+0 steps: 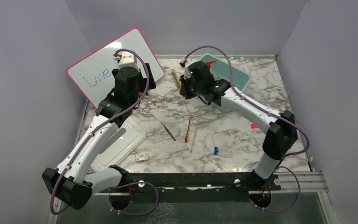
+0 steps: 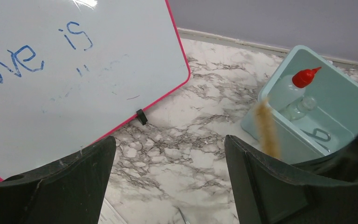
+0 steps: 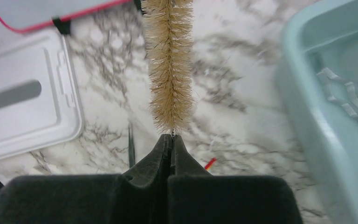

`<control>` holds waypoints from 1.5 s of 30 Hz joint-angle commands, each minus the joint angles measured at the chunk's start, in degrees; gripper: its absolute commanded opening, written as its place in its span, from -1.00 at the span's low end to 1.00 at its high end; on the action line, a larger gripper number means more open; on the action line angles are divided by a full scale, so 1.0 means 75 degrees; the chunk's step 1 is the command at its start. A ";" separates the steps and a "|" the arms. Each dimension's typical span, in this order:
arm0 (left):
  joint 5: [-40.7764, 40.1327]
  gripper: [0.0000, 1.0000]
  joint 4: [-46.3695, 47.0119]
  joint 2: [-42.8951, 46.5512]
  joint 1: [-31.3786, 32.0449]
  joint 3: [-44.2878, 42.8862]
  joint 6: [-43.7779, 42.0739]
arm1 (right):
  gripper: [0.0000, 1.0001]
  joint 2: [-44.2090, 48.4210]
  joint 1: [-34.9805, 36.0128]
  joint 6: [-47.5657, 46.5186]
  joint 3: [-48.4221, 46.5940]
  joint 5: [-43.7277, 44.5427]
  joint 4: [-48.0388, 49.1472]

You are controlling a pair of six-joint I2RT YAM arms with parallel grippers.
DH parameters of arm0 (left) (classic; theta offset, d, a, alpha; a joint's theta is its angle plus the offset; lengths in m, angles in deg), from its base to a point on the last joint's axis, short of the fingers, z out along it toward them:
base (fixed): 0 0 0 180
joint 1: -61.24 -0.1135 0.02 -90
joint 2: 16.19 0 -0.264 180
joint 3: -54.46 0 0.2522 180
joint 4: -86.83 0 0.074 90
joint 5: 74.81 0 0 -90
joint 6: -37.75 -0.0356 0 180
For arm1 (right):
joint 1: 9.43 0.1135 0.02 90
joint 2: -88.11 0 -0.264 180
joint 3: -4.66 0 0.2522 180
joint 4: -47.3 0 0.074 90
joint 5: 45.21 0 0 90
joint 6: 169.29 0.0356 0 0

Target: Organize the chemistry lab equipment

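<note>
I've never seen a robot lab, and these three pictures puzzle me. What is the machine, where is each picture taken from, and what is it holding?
These are two robot arms bolted at the near edge of a marble table. The wide picture comes from a fixed camera above and behind them. The other two come from a camera on each wrist, so the dark shapes at the bottom are that arm's own fingers. The right gripper is shut on the wire stem of a brown-bristle brush, near a teal bin. The left gripper is open and empty, facing a pink-framed whiteboard. In the bin lies a squeeze bottle with a red cap. On the table lie a thin red stick, tweezers and a white plastic lid.
</note>
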 commanded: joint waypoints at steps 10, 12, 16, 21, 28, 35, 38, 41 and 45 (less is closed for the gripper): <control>0.0948 0.80 0.0758 -0.0558 -0.0044 -0.0117 0.0091 | -0.99 0.1620 -0.3454 -0.2847 -0.0069 -0.3713 -0.0170; 0.1065 0.80 0.0788 -0.0701 -0.0047 -0.0154 0.0052 | -0.99 0.1400 -0.3773 -0.3162 -0.0300 -0.3898 -0.0529; 0.1229 0.80 0.0803 -0.0936 -0.0047 -0.0179 0.0057 | -0.99 0.1041 -0.4273 -0.3754 -0.0511 -0.4129 -0.0949; 0.1335 0.80 0.0686 -0.1134 -0.0095 -0.0029 0.0312 | -0.99 0.0357 -0.4299 -0.4187 -0.0632 -0.4207 -0.1281; 0.1838 0.80 0.0621 -0.1558 -0.0273 0.0132 0.0930 | -0.97 -0.0509 -0.4298 -0.4635 -0.0791 -0.4042 -0.1412; 0.2008 0.80 0.0596 -0.1709 -0.0346 0.0153 0.1020 | -0.88 -0.1476 -0.4291 -0.4834 -0.1398 -0.3825 -0.1940; 0.2029 0.80 0.0607 -0.1699 -0.0434 0.0226 0.1122 | -0.81 -0.1672 -0.4290 -0.4834 -0.1382 -0.3900 -0.1921; 0.2109 0.80 0.0613 -0.1720 -0.0530 0.0263 0.1182 | -0.79 -0.1744 -0.4291 -0.4754 -0.1448 -0.3931 -0.1887; 0.2186 0.80 0.0613 -0.1753 -0.0613 0.0310 0.1209 | -0.67 -0.1825 -0.4291 -0.4701 -0.1657 -0.4268 -0.2095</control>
